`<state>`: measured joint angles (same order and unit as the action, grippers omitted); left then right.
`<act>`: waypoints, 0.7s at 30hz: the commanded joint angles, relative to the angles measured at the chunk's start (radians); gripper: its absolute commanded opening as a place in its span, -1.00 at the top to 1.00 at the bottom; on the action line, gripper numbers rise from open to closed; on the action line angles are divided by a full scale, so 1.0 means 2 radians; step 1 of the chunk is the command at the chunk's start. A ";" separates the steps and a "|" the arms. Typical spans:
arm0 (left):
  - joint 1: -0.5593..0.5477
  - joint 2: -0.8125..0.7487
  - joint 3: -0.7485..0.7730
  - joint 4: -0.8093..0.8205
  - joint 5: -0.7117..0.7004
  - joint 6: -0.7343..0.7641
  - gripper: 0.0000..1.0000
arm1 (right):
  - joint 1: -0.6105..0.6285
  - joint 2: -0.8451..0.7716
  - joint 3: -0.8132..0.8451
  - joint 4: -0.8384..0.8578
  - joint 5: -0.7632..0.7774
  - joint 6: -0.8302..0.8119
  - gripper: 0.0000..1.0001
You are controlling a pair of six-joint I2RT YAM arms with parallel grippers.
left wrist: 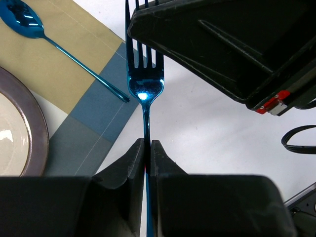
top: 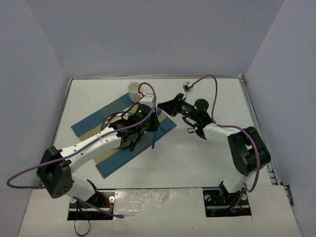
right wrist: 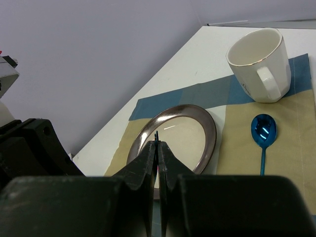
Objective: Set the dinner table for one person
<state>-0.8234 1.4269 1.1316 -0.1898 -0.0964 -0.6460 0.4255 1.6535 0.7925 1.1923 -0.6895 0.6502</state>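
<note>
A blue metal fork [top: 154,136] hangs above the right edge of the striped placemat [top: 94,123] on the white dinner table [top: 207,158]. My left gripper [top: 150,122] is shut on the fork's handle [left wrist: 144,89], fingertips [left wrist: 137,148] pinching it. My right gripper [top: 160,111] is shut on the tine end; the tine tips [right wrist: 156,134] poke out between its fingers [right wrist: 148,153]. A silver-rimmed plate [right wrist: 210,123], a blue spoon [right wrist: 263,131] and a white cup [right wrist: 259,64] sit on the placemat [right wrist: 291,138].
The right gripper's black body [left wrist: 217,49] fills the upper right of the left wrist view, over the tines. The spoon [left wrist: 29,24] lies right of the plate [left wrist: 42,133]. Purple cables loop over both arms. Grey walls enclose the table.
</note>
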 commanded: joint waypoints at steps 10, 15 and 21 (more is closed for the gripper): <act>-0.005 -0.031 -0.003 0.000 -0.037 -0.012 1.00 | 0.002 -0.030 0.011 -0.035 0.009 -0.076 0.06; -0.005 -0.059 -0.024 -0.026 -0.090 -0.025 1.00 | 0.001 -0.062 0.025 -0.135 0.058 -0.135 -0.47; 0.014 -0.101 -0.066 -0.069 -0.147 -0.053 1.00 | -0.009 -0.107 0.036 -0.241 0.118 -0.176 -0.88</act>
<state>-0.8243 1.3195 1.0285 -0.2866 -0.2708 -0.6928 0.4227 1.5498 0.7993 0.8204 -0.5648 0.3987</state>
